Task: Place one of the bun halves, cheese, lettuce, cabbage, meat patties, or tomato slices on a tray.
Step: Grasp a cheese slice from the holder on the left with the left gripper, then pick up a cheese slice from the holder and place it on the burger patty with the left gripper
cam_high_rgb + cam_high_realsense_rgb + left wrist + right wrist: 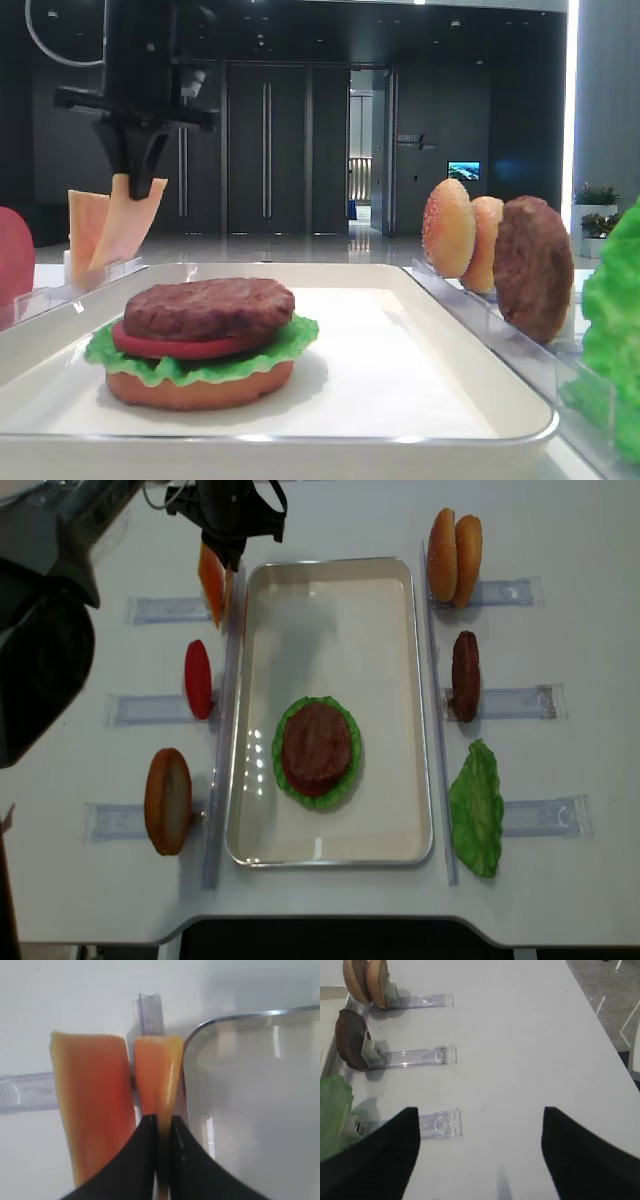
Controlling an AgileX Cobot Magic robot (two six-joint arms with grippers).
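My left gripper point(162, 1121) is shut on the top edge of a cheese point(156, 1067) slice, which stands in its clear rack just left of the tray's point(240, 1015) far corner. A second cheese slice point(92, 1105) stands beside it. From the front, the left gripper point(134, 172) pinches that cheese point(128, 225) above the rack. From above, the left gripper point(228, 542) sits over the cheese point(211, 585). The tray point(330, 590) holds a stack of bun, lettuce, tomato and meat patty point(317, 745). My right gripper point(480, 1132) is open over bare table, with nothing between its fingers.
Left of the tray stand a tomato slice point(198, 678) and a bun half point(167, 800) in clear racks. On the right stand two bun halves point(454, 555), a meat patty point(465, 675) and lettuce point(476, 805). Clear holders point(427, 1056) lie on the table to the left of the right gripper.
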